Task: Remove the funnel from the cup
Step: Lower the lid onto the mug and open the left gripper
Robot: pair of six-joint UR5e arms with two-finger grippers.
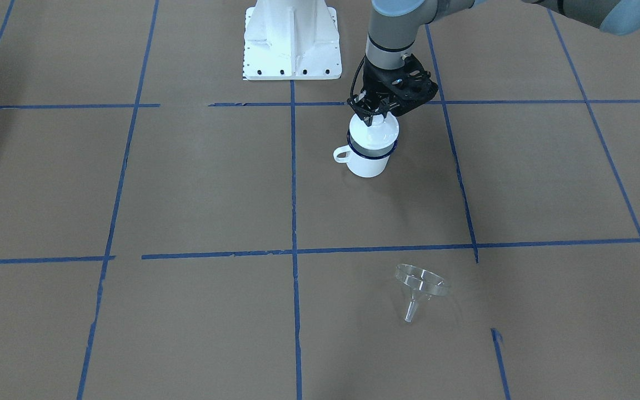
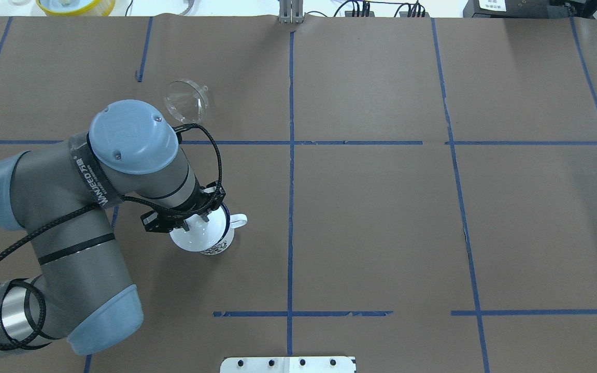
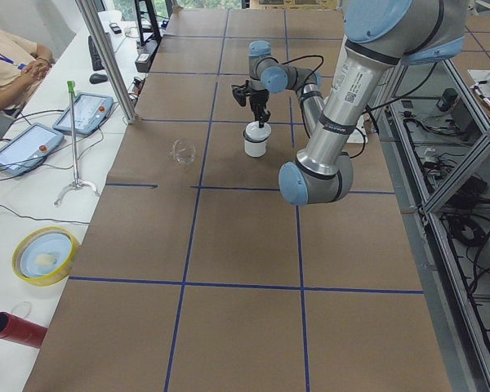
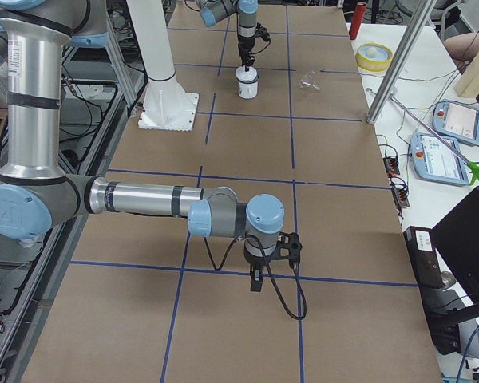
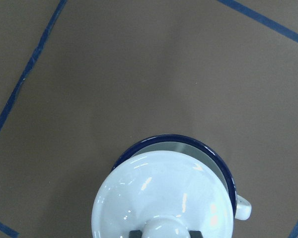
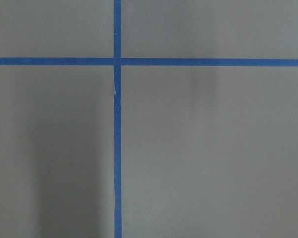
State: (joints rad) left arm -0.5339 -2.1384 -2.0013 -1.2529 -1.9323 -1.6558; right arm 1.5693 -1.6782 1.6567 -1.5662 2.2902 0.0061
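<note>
Overhead exterior: funnel (image 2: 187,101) beyond left tool (image 2: 196,221)

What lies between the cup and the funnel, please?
Only bare brown paper crossed by one blue tape line. The front-facing view shows the whole stretch from cup to funnel.

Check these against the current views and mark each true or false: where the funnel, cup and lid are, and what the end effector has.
1. The funnel sits in the cup. False: it lies on the table, well apart from the cup.
2. The left end effector grips the lid by its knob. True.
3. The lid lies on the table. False: it is over the cup's mouth.
4. No end effector touches the funnel. True.
</note>
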